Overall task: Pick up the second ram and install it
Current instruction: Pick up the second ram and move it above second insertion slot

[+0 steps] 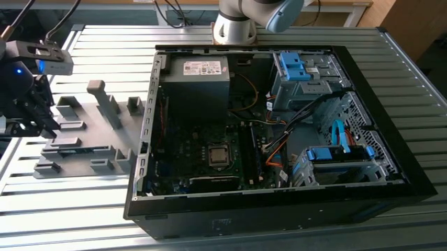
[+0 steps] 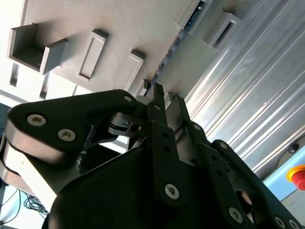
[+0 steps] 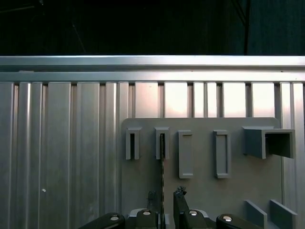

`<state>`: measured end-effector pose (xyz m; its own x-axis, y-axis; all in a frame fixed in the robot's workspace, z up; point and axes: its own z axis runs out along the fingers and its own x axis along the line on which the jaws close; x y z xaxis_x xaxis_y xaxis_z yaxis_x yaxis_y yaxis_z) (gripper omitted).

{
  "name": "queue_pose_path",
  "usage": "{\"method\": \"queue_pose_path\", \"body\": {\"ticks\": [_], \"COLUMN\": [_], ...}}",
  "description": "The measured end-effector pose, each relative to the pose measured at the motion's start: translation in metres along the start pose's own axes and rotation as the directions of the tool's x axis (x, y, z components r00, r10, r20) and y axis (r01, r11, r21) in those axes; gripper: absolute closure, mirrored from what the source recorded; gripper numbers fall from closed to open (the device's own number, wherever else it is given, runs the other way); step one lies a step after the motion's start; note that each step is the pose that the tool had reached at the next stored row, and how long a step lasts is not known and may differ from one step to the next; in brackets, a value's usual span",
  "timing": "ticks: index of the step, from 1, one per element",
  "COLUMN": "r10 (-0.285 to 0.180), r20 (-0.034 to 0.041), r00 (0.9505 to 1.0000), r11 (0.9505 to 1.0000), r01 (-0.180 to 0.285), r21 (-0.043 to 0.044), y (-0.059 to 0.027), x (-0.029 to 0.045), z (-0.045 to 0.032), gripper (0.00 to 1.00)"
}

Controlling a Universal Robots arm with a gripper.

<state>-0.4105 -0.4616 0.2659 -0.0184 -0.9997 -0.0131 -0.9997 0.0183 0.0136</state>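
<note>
Exterior view takes in a ribbed metal tabletop carrying an open computer case toward the exterior view's right and a grey fixture tray toward its left. The gripper hangs over the tray's left edge, partly cut off by the frame.

In the first wrist view the second ram stands on its long edge in the tray and is seen as a thin dark line. Its long axis runs from a slotted block at the far end straight back toward the gripper. The jaws are spread, one on each side of the stick with slim gaps showing, so they are not pinching it. The stick's near end is hidden behind the gripper body, and its label cannot be made out. In the second wrist view the gripper likewise covers the near part of the stick.
</note>
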Motion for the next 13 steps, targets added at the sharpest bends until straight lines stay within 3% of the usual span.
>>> {"method": "queue_pose_path", "body": {"ticks": [13], "r10": [0.000], "r20": [0.0000], "r00": [1.0000], "r11": [1.0000], "r01": [0.000], "r21": [0.0001], "y": [-0.0001], "x": [0.0001], "z": [0.0047], "gripper": [0.73]}}
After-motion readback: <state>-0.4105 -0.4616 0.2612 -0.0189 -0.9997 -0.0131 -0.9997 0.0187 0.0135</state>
